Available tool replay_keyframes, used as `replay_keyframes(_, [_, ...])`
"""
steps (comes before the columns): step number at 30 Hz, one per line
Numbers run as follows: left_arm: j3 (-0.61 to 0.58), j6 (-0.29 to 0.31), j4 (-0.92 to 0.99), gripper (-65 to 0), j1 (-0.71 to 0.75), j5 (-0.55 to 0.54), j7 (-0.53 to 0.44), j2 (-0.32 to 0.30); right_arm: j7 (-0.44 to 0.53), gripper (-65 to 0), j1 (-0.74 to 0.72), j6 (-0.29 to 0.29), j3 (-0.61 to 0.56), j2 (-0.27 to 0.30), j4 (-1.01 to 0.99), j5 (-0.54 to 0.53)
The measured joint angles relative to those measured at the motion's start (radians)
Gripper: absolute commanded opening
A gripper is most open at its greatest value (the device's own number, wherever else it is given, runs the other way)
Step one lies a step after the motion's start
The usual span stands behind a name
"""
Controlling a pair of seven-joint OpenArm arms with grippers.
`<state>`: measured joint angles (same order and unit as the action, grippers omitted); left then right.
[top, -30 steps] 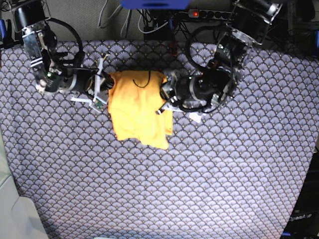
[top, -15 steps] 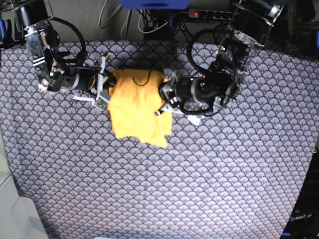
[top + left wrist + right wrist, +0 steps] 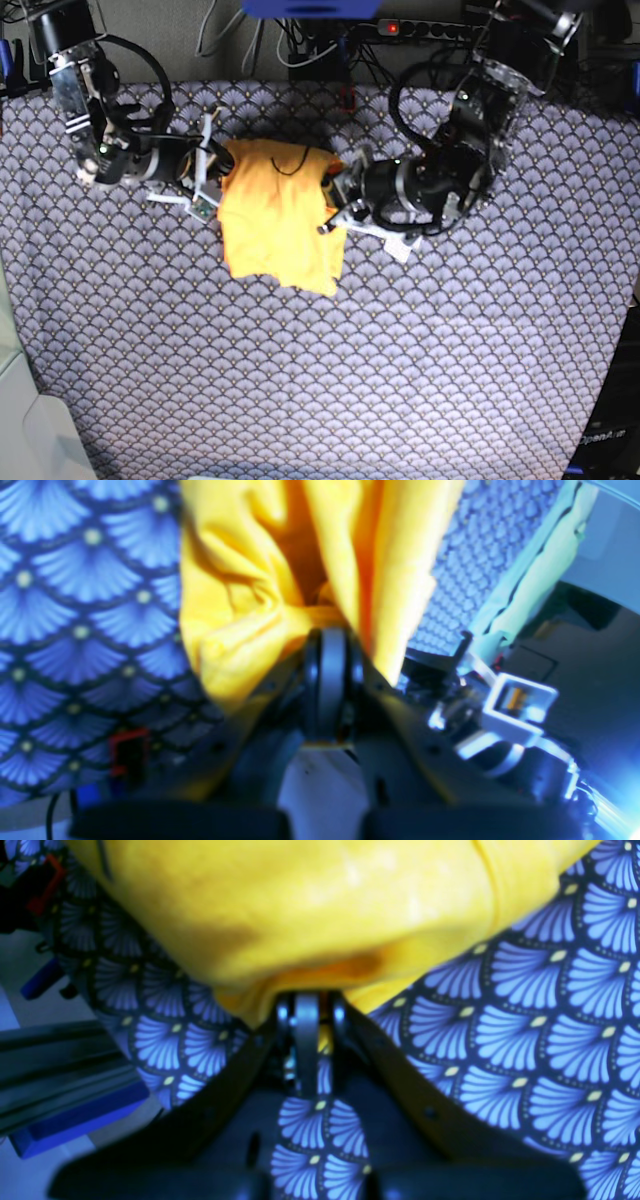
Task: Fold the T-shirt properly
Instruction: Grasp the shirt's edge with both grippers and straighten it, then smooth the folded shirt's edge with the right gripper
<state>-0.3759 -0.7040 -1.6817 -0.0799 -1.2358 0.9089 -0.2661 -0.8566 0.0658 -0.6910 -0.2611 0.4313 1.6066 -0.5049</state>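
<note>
Yellow-orange T-shirt [image 3: 275, 218] pinched by both claws on table cover [image 3: 420, 350].

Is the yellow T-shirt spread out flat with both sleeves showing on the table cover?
No, the T-shirt is bunched into a narrow folded shape, gripped at each side by the left tool and right tool.

The T-shirt [image 3: 278, 218] lies bunched on the bench [image 3: 420, 360] toward its far edge. The right gripper [image 3: 212, 180] sits at its left side, the left gripper [image 3: 335, 200] at its right, each gripping an edge.
</note>
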Motion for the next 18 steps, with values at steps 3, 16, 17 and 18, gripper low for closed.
replay_keyframes(3, [-0.003, 0.001, 0.000, -65.0, 0.008, -0.005, 0.008, -0.033, 0.000, -63.2, 0.002, 0.000, 0.000, 0.000, 0.003, -0.001])
replay_keyframes(16, [0.085, 0.000, -0.011, -65.0, 0.136, -0.005, -0.037, -0.203, -0.013, -63.2, 0.002, 0.000, 0.009, 0.043, 0.039, 0.005])
replay_keyframes(17, [0.117, 0.001, -0.012, -65.0, 0.156, -0.005, -0.040, -0.218, -0.014, -63.2, 0.005, 0.000, 0.026, 0.050, 0.072, 0.003])
replay_keyframes(18, [0.155, 0.000, -0.018, -65.0, 0.175, -0.005, -0.040, -0.230, -0.005, -63.2, 0.005, 0.000, 0.044, 0.057, 0.106, -0.007])
